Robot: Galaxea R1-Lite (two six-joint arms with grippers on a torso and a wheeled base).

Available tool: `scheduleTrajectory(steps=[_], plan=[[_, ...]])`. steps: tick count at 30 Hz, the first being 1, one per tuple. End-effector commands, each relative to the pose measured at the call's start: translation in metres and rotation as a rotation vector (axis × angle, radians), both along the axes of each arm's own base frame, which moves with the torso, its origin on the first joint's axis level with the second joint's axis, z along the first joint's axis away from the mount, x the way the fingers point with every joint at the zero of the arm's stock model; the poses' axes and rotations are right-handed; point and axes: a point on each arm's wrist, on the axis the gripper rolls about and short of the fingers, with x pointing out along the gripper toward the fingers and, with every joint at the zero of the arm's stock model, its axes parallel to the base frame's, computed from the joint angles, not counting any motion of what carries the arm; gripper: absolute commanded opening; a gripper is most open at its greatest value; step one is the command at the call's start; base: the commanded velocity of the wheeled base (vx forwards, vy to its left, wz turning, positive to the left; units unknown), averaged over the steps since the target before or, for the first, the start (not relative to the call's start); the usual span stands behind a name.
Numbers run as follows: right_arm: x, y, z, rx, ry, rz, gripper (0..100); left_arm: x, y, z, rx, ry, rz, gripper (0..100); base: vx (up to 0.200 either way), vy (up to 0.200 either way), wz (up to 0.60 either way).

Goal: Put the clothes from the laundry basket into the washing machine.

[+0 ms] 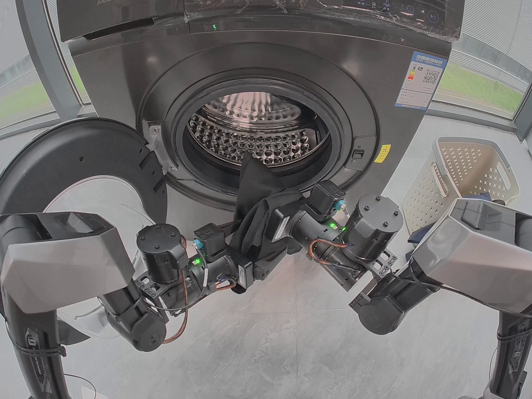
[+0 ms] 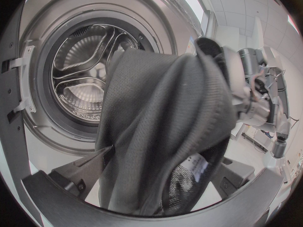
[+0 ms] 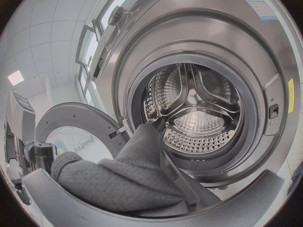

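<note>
A black garment (image 1: 256, 203) hangs bunched in front of the washing machine's open drum (image 1: 255, 128), its upper tip at the door seal's lower lip. Only my right gripper holds it from below. My left gripper (image 1: 252, 264) is wide open at the lower folds, and in the left wrist view the cloth (image 2: 164, 117) drapes over it and hides one finger. My right gripper (image 1: 277, 225) is shut on the garment's right side, with one finger (image 3: 176, 177) lying across the cloth (image 3: 126, 177). Nothing lies in the steel drum (image 3: 195, 111).
The round machine door (image 1: 77, 156) stands swung open on the left, close beside my left arm. A white perforated laundry basket (image 1: 465, 178) stands on the floor at the right, with a bit of blue fabric (image 1: 421, 233) at its near edge. Grey tiled floor lies below.
</note>
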Motion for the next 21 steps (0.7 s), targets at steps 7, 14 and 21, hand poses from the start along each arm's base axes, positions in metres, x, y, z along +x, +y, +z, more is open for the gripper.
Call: scheduleTrajectory(steps=[7,14,21], plan=[[-0.020,0.018,0.001,0.010,0.010,0.047,0,0.037,-0.012,-0.020,-0.036,-0.012,0.105,100,0.000,0.000,0.00],[-0.019,0.017,0.001,0.017,0.015,0.045,0,0.043,-0.009,-0.019,-0.055,-0.015,0.140,0,0.000,0.000,0.00],[-0.014,0.010,0.001,0.028,0.033,0.007,0,0.047,-0.003,-0.014,-0.086,-0.012,0.190,0,0.000,0.000,0.00]])
